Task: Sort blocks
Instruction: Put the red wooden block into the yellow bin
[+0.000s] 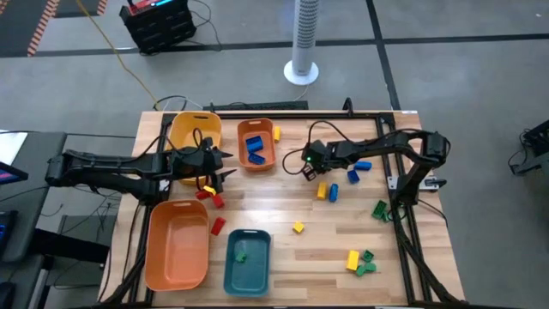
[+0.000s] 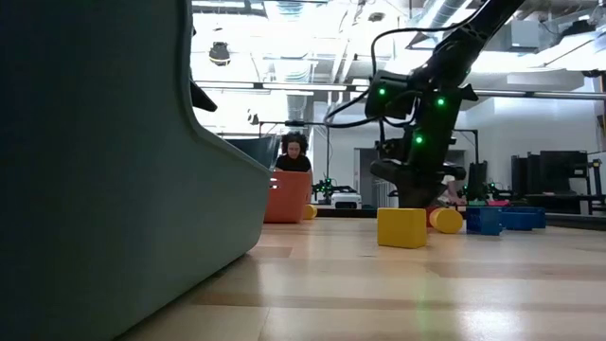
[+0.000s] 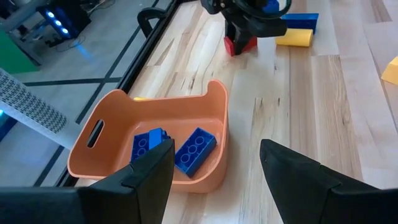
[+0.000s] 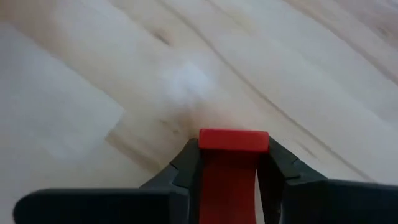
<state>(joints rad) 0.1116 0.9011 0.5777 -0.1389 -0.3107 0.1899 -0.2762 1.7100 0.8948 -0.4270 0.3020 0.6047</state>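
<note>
The right end effector (image 4: pixel 229 165) was clamped on a red block (image 4: pixel 231 155) down at the counter (image 1: pixel 343 249), the block's long axis running out between the fingers. Farther left, past the small orange tray (image 1: pixel 256 144) of blue blocks (image 3: pixel 194 149), the left end effector (image 1: pixel 225 165) hung open near loose red blocks (image 1: pixel 211 199), probably the closer arm to any red pile.

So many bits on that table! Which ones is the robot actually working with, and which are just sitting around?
Part of the job:
- red block, pinched in the right claw
- blue blocks in the small orange tray
- loose yellow block
- green blocks
- teal tray, yellow tray

Just lying about:
- white fan
- black box on the floor
</note>
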